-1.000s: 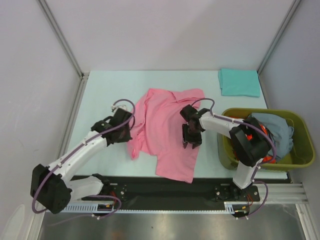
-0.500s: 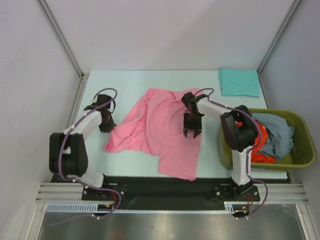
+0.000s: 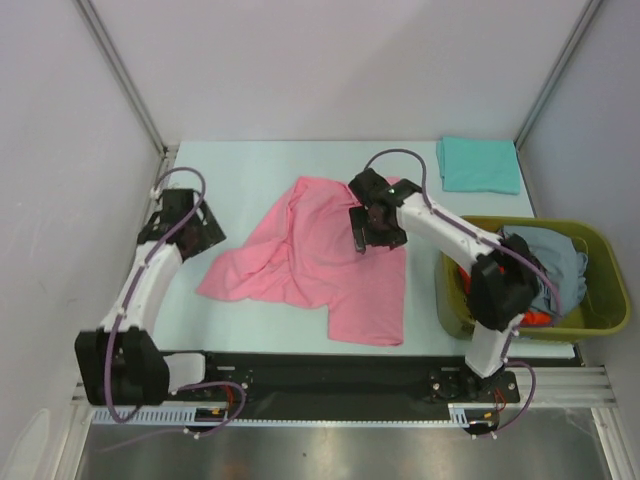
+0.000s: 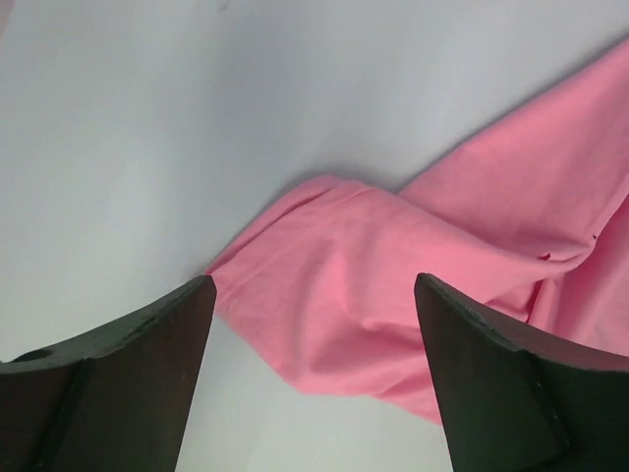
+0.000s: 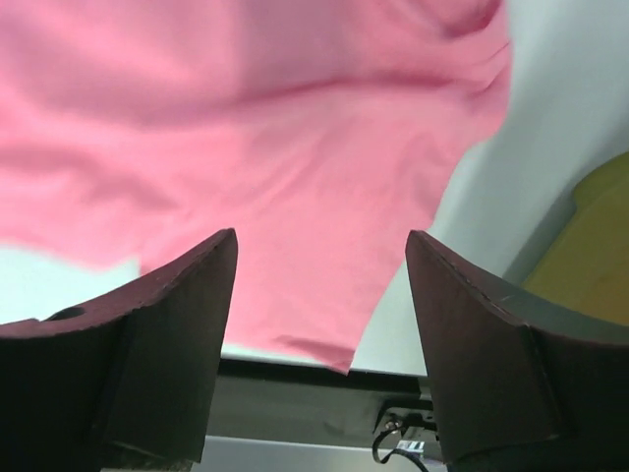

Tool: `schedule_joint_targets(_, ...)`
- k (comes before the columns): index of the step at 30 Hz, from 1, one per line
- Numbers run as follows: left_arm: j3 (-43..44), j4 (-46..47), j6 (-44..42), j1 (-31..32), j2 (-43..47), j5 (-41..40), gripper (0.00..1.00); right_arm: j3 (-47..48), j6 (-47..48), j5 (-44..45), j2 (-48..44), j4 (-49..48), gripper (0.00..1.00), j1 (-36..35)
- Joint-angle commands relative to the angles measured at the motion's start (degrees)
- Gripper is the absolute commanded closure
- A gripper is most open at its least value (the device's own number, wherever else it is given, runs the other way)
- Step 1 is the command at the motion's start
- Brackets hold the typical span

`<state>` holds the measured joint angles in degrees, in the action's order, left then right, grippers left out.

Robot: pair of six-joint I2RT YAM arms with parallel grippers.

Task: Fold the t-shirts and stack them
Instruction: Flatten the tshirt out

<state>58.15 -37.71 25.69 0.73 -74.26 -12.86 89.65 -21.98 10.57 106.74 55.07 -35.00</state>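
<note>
The pink t-shirt (image 3: 310,270) lies spread and rumpled on the pale table, one sleeve corner pulled out to the left. My left gripper (image 3: 203,236) hovers open just left of that corner; in the left wrist view the pink cloth (image 4: 472,226) lies beyond the left gripper (image 4: 313,285), which holds nothing. Open too, my right gripper (image 3: 372,238) hangs over the shirt's far right part. The right wrist view has pink cloth (image 5: 246,118) under the empty right gripper (image 5: 322,236). A folded teal t-shirt (image 3: 478,165) lies at the back right.
An olive-green basket (image 3: 606,262) stands at the right edge, holding a grey-blue shirt (image 3: 555,262) and a bit of orange-red cloth (image 3: 535,318). A black rail (image 3: 330,375) runs along the near table edge. Walls close in on both sides.
My left gripper pulled the shirt's corner out to the left, then let go and opened. My right gripper moved toward the shirt's far edge and opened wider.
</note>
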Motion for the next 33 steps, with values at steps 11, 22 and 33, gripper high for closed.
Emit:
schedule_joint_targets(11, -12.54, -0.16, 6.91, -17.17, -0.27, 13.31, 0.37, -17.22, -0.43, -12.41, -23.77, -2.95, 0.32, -1.56)
schedule_joint_targets(22, -17.37, 2.2, 12.71, -17.17, -4.22, 9.35, 0.45, -23.02, 0.53, -15.23, -27.46, -4.62, 0.32, 1.16)
schedule_joint_targets(33, -16.05, 2.74, 12.19, -17.17, -5.99, 7.94, 0.59, -25.75, 1.85, -17.42, -29.83, -4.71, 0.33, 4.59)
